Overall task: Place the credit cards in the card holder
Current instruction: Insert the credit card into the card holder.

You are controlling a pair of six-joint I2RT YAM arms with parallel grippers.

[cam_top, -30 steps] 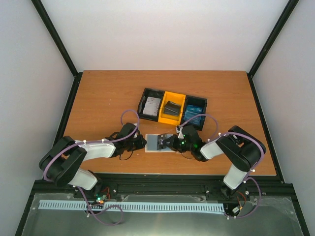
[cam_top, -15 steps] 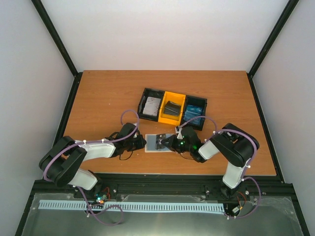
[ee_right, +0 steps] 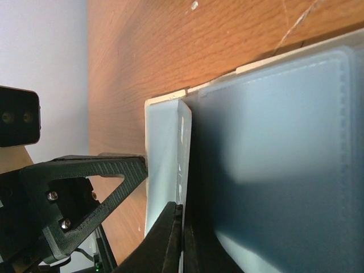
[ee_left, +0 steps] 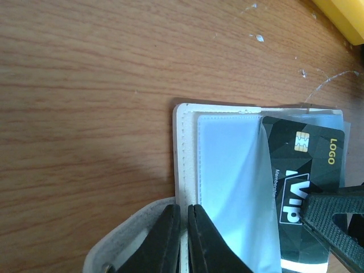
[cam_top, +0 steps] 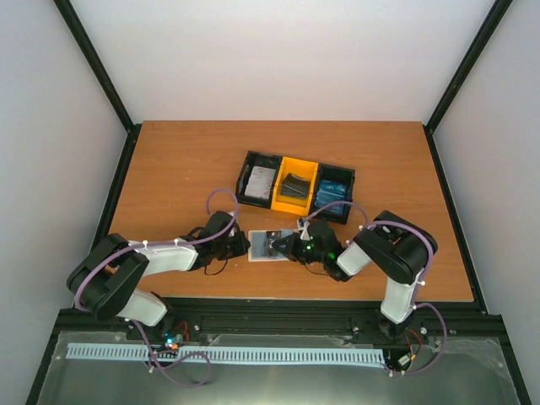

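Item: card holder (cam_top: 268, 245), lying open on the table (cam_top: 169, 169) just before the tray (cam_top: 295, 159).
Left claw (ee_left: 183, 227): pinching its cream edge.
Right claw (ee_right: 182, 227): nipping the dark card (ee_left: 307, 165), partly under the clear pocket (ee_left: 233, 170).
Handling advice: keep the card level, slide it straight, holder pinned.

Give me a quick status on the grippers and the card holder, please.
Left gripper shut on card holder edge. Right gripper shut on black card, partly under clear sleeve. No obstruction seen.
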